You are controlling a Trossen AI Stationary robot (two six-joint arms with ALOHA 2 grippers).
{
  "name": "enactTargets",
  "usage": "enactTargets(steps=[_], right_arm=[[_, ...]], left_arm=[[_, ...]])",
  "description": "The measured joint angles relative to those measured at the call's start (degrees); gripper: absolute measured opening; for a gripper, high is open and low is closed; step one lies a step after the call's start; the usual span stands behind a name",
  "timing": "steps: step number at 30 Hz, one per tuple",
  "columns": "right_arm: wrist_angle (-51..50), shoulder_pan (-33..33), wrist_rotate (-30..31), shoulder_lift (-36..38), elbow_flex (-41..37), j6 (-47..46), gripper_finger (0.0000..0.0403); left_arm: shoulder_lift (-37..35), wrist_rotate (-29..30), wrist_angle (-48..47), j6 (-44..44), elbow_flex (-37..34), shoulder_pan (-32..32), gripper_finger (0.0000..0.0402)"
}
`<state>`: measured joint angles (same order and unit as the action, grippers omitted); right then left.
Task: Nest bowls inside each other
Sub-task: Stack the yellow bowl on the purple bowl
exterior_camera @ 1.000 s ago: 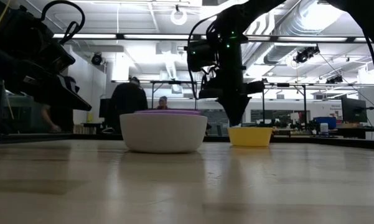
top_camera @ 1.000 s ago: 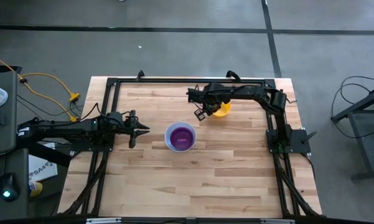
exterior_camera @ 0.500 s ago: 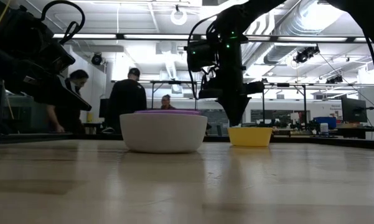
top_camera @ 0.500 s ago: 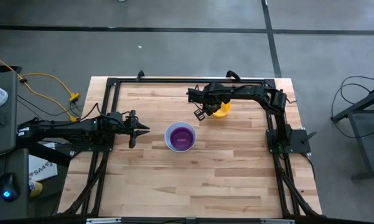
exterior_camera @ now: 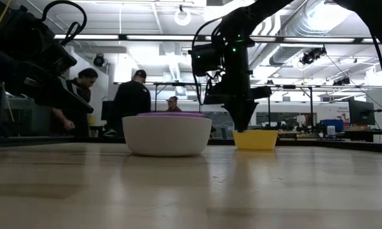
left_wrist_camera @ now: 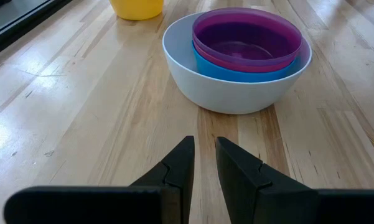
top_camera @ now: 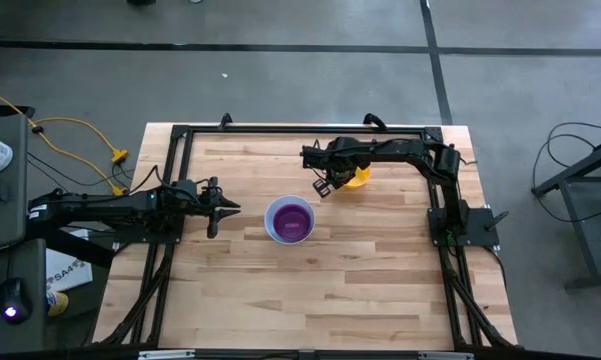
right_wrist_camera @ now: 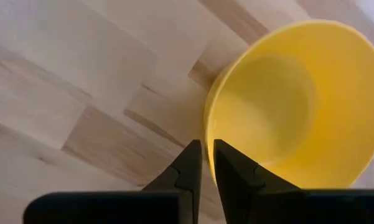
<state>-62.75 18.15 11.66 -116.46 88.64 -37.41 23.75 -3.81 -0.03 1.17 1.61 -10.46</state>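
Four bowls sit nested mid-table: white bowl holding blue bowl, red, then purple bowl. Beyond, my right gripper straddles the yellow bowl rim, fingers narrow. My left gripper waits nearby, fingers narrow. No writing readable.

My tabletop: pale wood planks, black frame along its edges. Grey floor around it, dark seam lines crossing upper part of high view. Yellow cable at upper left, grey desk at left edge, metal stand at right edge. Low view: open workshop hall, long ceiling light strips, silver ducts at upper right, three people standing at benches left of centre.
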Motion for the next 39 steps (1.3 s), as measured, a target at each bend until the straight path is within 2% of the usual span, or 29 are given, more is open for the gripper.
enactTargets(steps=[39], right_arm=[[2.2,-0.2,-3.3,0.0,-1.5,3.1,0.0036]], left_arm=[[0.0,0.0,0.0,0.0,0.0,0.0,0.0067]])
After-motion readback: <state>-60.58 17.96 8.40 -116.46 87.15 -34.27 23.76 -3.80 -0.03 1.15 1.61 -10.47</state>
